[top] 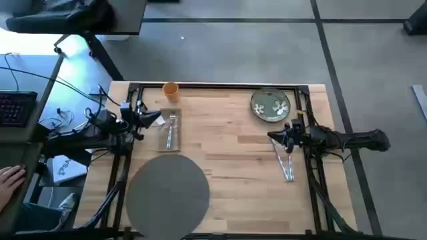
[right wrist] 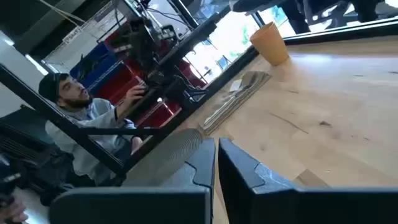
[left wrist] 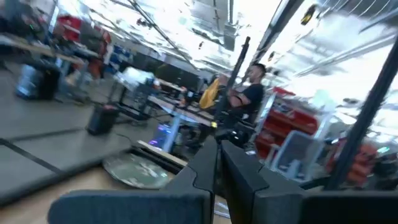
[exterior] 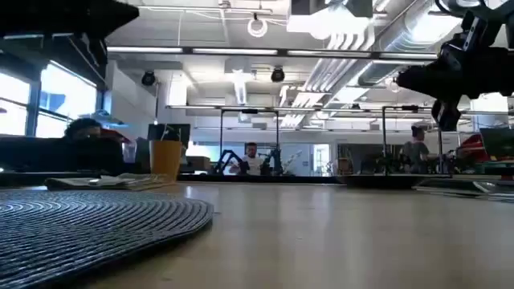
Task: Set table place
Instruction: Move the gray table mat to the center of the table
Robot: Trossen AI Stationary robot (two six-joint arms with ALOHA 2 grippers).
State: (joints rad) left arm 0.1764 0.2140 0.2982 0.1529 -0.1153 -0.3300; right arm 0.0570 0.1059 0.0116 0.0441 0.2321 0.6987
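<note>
- The large light wood butcher-block table with its black metal frame carries every item of the setting.
- The small orange cup stands upright near the far edge, on my left half. From above I see nothing in it; from table height its inside is hidden.
- The round green plate with white flowers lies at the far right corner, with nothing resting on it.
- The round dark-grey woven placemat lies at the near edge on the left half, bare, its near rim just inside the picture's edge.
- The beige napkin lies between cup and placemat, with a silver fork on top of it.
- Two silver pieces of cutlery lie on bare wood at the right side; I cannot tell knife from spoon.
- My left gripper sits above the left edge of the table, just beside the napkin. Its fingers are pressed together with nothing between them.
- My right gripper is held above the far ends of the cutlery, near the plate. Its fingers are likewise together and hold nothing.
- A person sits beyond the table's left side, partly hidden behind the frame bars.
</note>
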